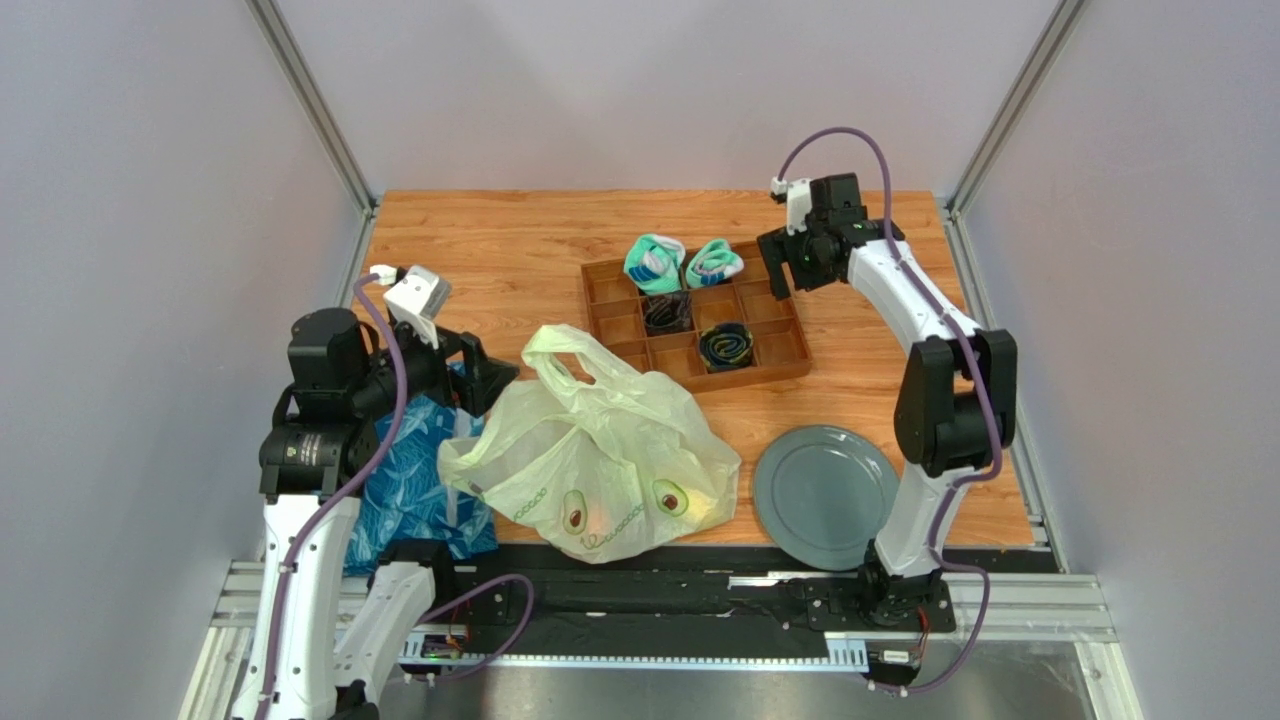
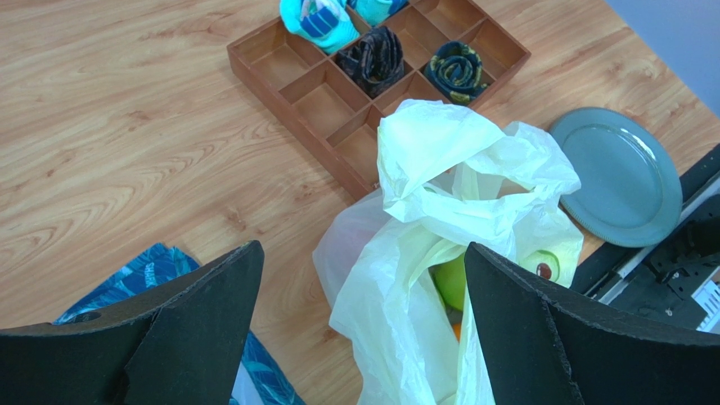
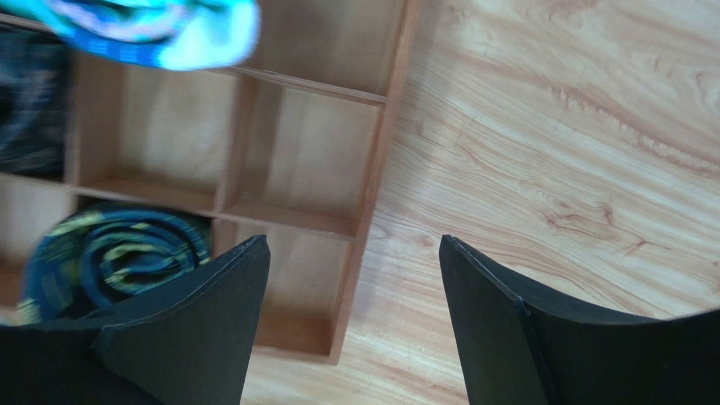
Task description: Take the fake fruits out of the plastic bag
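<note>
Left gripper (image 2: pixel 362 249) fills the wrist view's foreground, its fingers spread wide and gripping nothing. I note it hangs above the plastic bag (image 1: pixel 601 450), toward the bag's 10 o'clock side. That bag sits slumped at the near edge of the table (image 1: pixel 481 240), mouth gaping. Fake fruits (image 2: pixel 452 283) show inside: one green, with a sliver of orange below. Blue bag (image 1: pixel 406 503) lies against it at 9 o'clock, grey plate (image 1: pixel 824 495) at 3 o'clock, wooden tray (image 1: pixel 616 318) at 12 o'clock. Right gripper (image 3: pixel 352 240) is open less wide, and empty, above the tray's 3 o'clock rim.
</note>
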